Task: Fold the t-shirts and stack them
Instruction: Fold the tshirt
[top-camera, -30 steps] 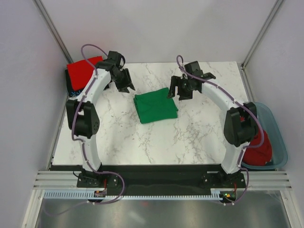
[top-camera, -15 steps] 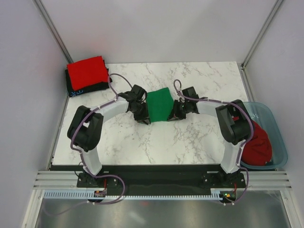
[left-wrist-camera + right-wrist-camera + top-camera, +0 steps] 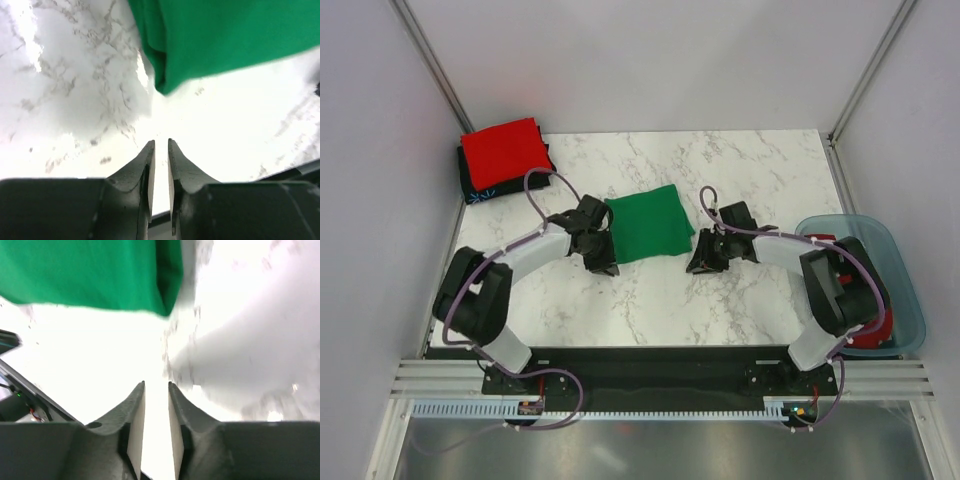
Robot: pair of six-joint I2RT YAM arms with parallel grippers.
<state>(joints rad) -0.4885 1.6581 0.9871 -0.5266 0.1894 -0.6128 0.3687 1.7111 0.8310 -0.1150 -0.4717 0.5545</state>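
Green t-shirt [image 3: 648, 222] lay folded into a rough square on the marble table [image 3: 750, 165], a little left of its middle, flat and touched by neither arm. Both arms reached low over the tabletop towards it from either side. The left gripper [image 3: 160, 145] sat just beside the shirt's near left corner, and its own camera showed the two fingers close together with only a slim gap between them, nothing pinched there, the green corner lying ahead of the tips and apart from them. The right gripper [image 3: 156, 386] sat near the shirt's near right corner in much the same pose: fingers narrowly parted, empty, bare marble under them and the folded green edge beyond. At the far left corner of the table a red t-shirt [image 3: 502, 150] lay folded on top of a black t-shirt [image 3: 485, 188] (the small blue-white print showed at the black one's near edge). A translucent blue tub [image 3: 905, 300] stood off the table's right side, with some red cloth [image 3: 868, 338] inside it, mostly hidden behind the right arm.
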